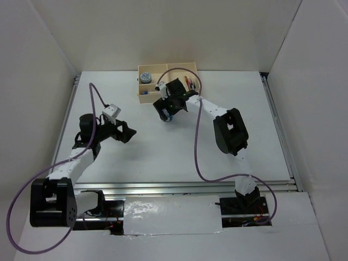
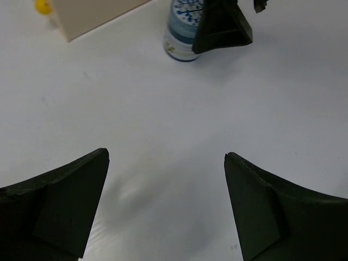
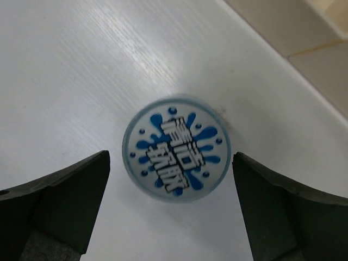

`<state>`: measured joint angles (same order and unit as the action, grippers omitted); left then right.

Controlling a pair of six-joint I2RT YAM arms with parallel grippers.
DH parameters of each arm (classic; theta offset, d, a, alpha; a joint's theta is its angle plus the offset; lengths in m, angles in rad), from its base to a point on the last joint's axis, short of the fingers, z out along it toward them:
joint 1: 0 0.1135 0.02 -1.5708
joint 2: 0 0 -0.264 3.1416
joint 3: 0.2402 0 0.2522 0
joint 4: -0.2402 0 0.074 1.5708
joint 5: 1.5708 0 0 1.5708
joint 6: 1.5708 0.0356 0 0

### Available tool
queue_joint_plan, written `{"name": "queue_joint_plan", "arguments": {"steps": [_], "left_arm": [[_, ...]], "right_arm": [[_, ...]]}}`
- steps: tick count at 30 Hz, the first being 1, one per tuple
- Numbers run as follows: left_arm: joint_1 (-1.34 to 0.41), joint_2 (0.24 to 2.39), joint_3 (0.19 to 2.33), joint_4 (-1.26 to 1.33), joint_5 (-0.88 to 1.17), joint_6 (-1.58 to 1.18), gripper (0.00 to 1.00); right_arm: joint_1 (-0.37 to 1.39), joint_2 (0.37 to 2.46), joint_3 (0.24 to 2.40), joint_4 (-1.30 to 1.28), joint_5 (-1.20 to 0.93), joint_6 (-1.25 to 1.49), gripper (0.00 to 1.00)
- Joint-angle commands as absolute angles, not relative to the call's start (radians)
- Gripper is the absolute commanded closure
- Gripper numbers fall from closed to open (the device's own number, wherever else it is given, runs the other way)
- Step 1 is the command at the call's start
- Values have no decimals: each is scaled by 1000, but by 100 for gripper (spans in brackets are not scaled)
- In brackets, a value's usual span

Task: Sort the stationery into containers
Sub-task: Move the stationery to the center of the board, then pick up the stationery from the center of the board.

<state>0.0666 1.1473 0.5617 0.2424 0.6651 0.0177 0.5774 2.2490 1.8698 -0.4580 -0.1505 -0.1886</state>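
Note:
A round blue-and-white cylinder [image 3: 175, 148] stands upright on the white table, just in front of the cream-yellow box [image 1: 148, 98]. My right gripper [image 3: 170, 156] is open, straight above it, with one finger on each side and a gap to both. The left wrist view shows the same cylinder [image 2: 181, 38] with a right finger [image 2: 220, 24] in front of it. In the top view it is mostly hidden under the right gripper [image 1: 166, 112]. A second cylinder [image 1: 145, 77] lies in the box's left section, and red and blue pens [image 1: 189, 82] lie in its right section. My left gripper [image 2: 166, 154] is open and empty over bare table.
A small blue-ended item [image 1: 144, 92] lies in the box's front left compartment. White walls enclose the table on three sides. A metal rail [image 1: 185, 187] runs along the near edge. Purple cables [image 1: 198, 136] loop over both arms. The box corner [image 2: 92, 16] shows ahead of the left gripper.

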Motion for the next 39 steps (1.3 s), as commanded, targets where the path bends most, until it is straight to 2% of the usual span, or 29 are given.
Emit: {"name": "queue_joint_plan", "arguments": {"steps": [1,8,17,26,39], "left_arm": [[-47,1242,551,581,650,-33,1],[-238,1557,621,871,554,-54,1],[-322,1778,761,966,505,23,12],[-334,1894,890,953,515,21,5],[-354,1994,1040,859,479,32,5]], "right_arm": [[581,2053,1792,-381,-146,-137,0],[453,1787,1681,-428,-241,-63,0],[273,1534,1479,-480,-296,-40,0],[209,1525,1448,-517,-337,-34,0],[169,1525,1428,-517,-373,-31,0]]}}
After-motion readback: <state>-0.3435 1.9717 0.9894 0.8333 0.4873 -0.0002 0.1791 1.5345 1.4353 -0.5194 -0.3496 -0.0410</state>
